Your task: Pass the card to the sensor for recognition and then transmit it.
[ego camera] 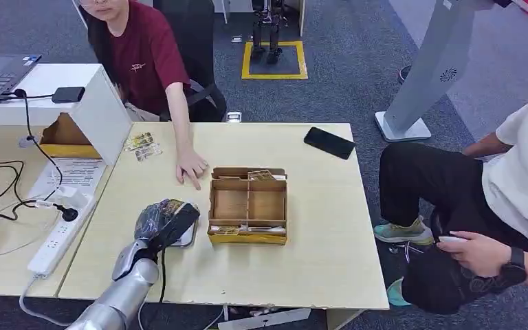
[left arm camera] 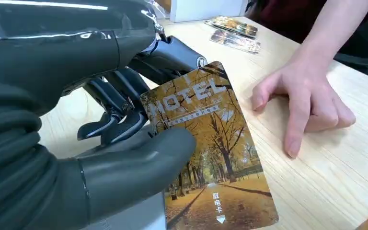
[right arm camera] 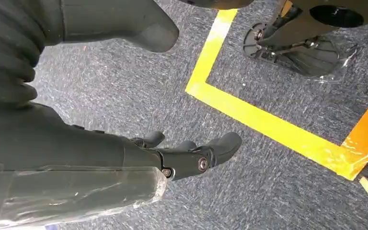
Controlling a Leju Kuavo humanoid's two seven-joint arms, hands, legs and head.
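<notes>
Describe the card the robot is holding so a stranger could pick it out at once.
On the light wooden table, left of the brown compartment box, the left robot hand holds a card. It shows autumn trees and the word HOTEL; unlike the loose cards near the white divider, it is held.

A pale wood table [ego camera: 316, 227] fills the centre of the frame, bearing a compartmented cardboard box [ego camera: 248, 205] at its middle, a black phone [ego camera: 329, 142] at upper right, loose cards [ego camera: 142, 146] at upper left and a person's hand [ego camera: 192, 167] beside the box.
</notes>
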